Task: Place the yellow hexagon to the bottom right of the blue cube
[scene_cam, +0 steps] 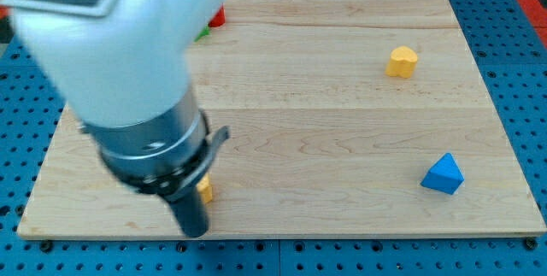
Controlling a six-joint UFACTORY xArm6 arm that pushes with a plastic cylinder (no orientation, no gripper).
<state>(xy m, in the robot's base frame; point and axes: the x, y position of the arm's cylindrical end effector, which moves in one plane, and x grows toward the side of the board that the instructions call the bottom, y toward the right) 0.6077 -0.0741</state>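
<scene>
My tip point(194, 231) rests near the wooden board's bottom edge at the view's lower left. A yellow block point(204, 190) sits right beside the rod, touching or nearly touching it, and is mostly hidden, so I cannot make out its shape. A second yellow block point(401, 61), heart-shaped, lies at the upper right. A blue block point(443, 174) lies at the lower right, far from my tip. The arm's white and grey body covers the upper left of the view.
A red block point(217, 16) and a green block point(202, 32) peek out from behind the arm near the board's top edge. The wooden board point(342, 139) lies on a blue perforated table point(521, 54).
</scene>
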